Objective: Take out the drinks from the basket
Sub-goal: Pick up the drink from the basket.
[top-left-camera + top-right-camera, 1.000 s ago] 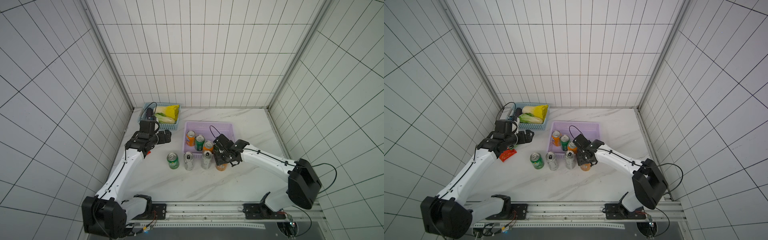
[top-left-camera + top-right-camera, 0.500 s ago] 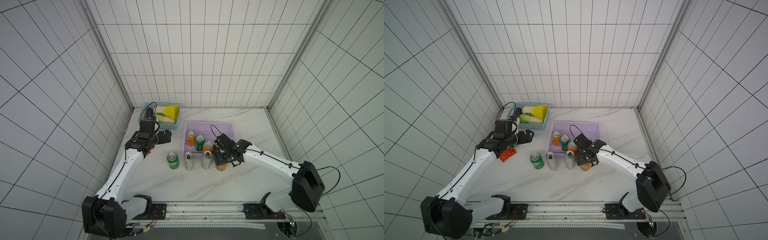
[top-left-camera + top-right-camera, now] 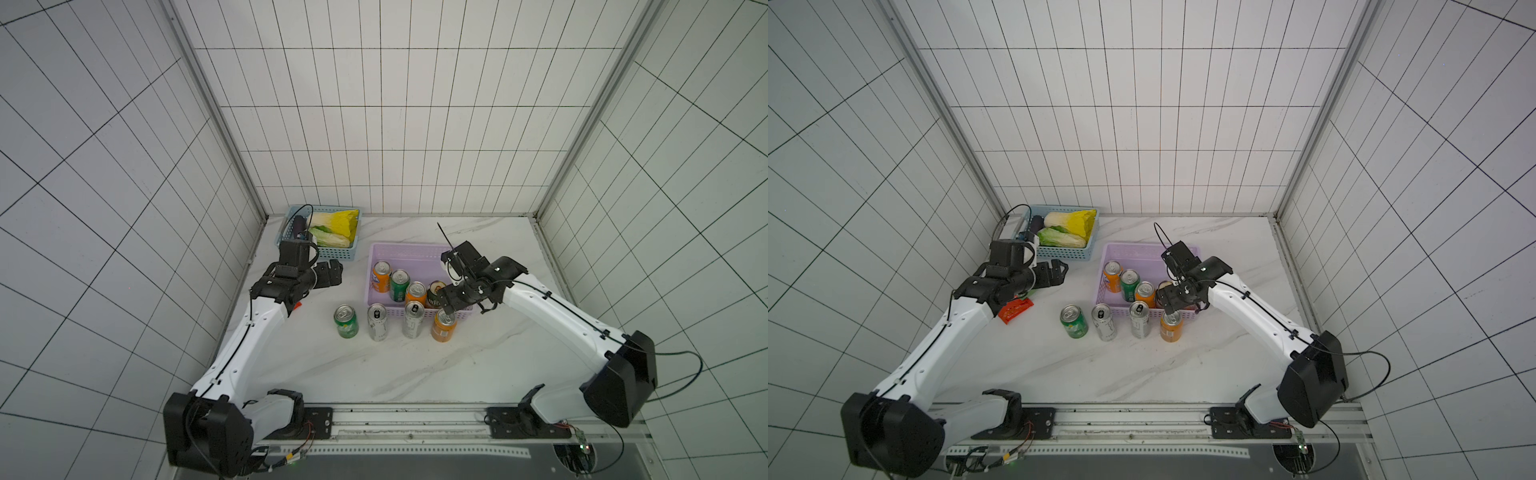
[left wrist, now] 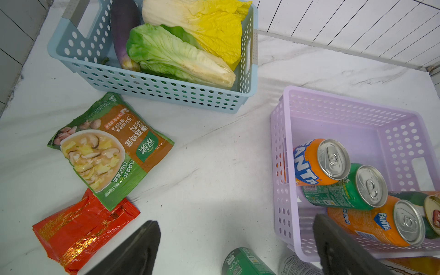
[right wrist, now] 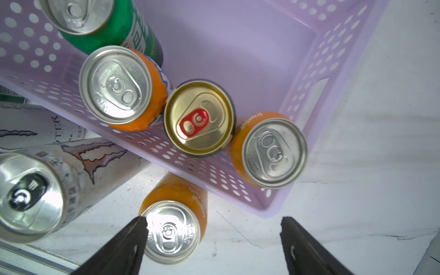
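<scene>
Two packets (image 4: pixel 109 147) near left gripper (image 4: pixel 235 220)

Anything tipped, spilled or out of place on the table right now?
Nothing stands out. On the table, the green can, two silver cans and orange can stand upright in a row; the cans in the basket are upright too. No spill shows. The green packet overlaps the red packet, both flat.

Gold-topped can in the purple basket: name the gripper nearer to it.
Right. The right gripper hangs just beside the gold-topped can; the left gripper is well away, near the blue basket.
</scene>
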